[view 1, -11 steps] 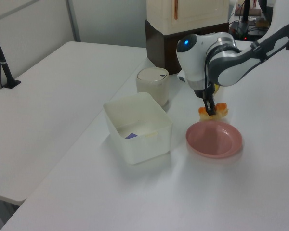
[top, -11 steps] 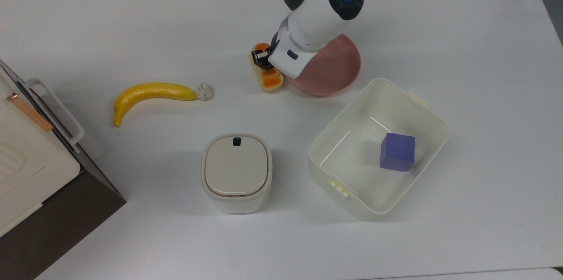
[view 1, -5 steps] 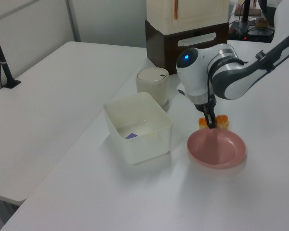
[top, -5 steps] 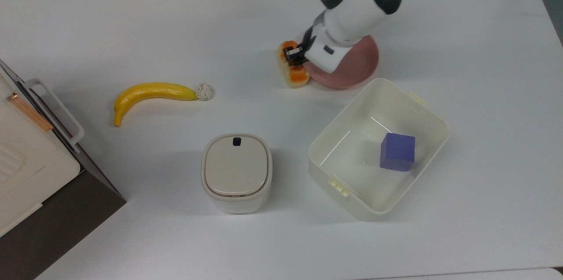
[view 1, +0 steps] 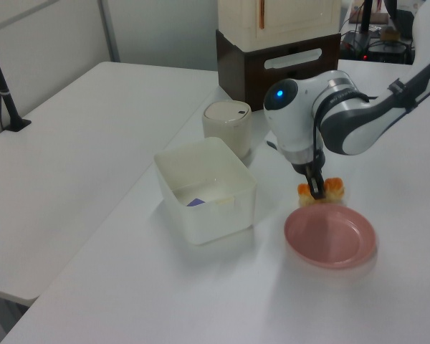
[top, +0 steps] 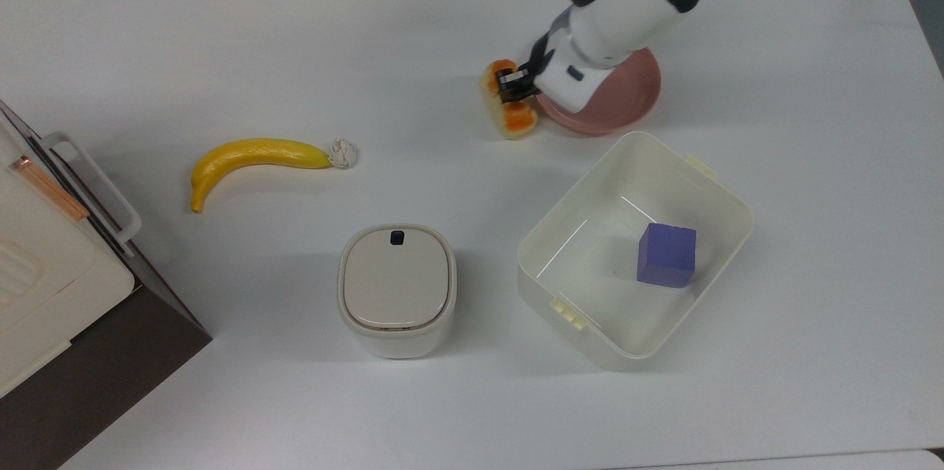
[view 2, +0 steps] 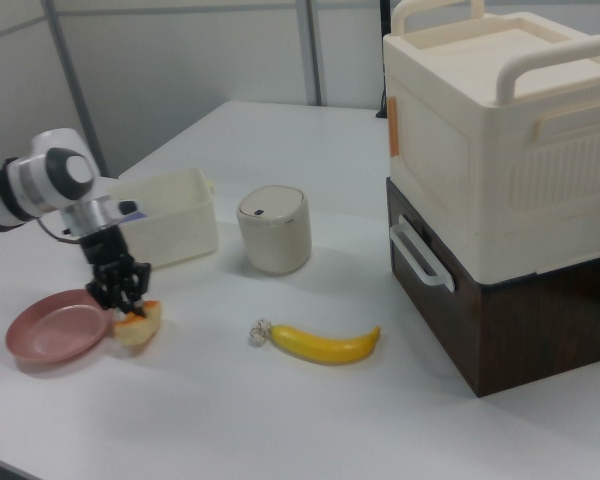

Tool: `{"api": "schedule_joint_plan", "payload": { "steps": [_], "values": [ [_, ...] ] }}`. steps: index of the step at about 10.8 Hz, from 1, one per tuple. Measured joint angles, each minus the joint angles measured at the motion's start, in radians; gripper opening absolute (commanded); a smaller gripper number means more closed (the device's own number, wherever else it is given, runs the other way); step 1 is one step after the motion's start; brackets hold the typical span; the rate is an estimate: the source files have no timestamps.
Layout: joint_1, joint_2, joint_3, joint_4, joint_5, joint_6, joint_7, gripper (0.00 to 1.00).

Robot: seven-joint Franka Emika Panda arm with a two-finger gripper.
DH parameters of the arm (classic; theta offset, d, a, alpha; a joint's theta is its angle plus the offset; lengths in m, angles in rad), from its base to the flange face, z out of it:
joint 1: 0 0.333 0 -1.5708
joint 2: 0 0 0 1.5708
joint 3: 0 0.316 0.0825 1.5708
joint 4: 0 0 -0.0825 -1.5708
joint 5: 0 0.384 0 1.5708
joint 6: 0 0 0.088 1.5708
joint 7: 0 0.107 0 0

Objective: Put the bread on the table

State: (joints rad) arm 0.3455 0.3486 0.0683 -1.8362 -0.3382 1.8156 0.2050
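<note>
The bread (top: 518, 119), a small bun with a glossy orange top, lies low on the white table (top: 221, 27) against the left rim of the pink plate (top: 627, 101) in the top view. My gripper (top: 510, 85) is shut on the bread across its middle, with the arm reaching over the plate. In the left view the bread (view 1: 333, 187) sits just beyond the plate (view 1: 331, 240), held by the gripper (view 1: 317, 192). In the right view the bread (view 2: 140, 327) rests beside the plate (view 2: 52, 335) under the gripper (view 2: 120, 300).
A banana (top: 254, 155) lies at the top view's left. A lidded cream canister (top: 397, 289) stands near the front, and beside it an open cream box (top: 560, 308) holding a purple cube (top: 667, 254). A cream and brown cabinet (top: 44, 285) fills the top view's lower left corner.
The gripper has carried the bread toward the top view's right and slightly back. The pink plate has slid the same way with it.
</note>
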Motion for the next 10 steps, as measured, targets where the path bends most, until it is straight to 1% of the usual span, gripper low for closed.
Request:
{"api": "schedule_joint_plan", "payload": {
  "steps": [1, 2, 4, 7, 10],
  "values": [
    [-0.032, -0.002, -0.018, 0.002, -0.002, 0.0, -0.04, 0.49],
    [-0.061, -0.003, -0.039, 0.006, -0.003, 0.0, -0.08, 0.99],
    [-0.081, -0.005, -0.079, 0.026, -0.003, 0.0, -0.109, 1.0],
    [-0.079, -0.011, -0.091, 0.075, -0.002, -0.001, -0.1, 1.0],
    [-0.079, -0.04, -0.137, 0.155, 0.018, -0.03, -0.1, 1.0]
  ]
}}
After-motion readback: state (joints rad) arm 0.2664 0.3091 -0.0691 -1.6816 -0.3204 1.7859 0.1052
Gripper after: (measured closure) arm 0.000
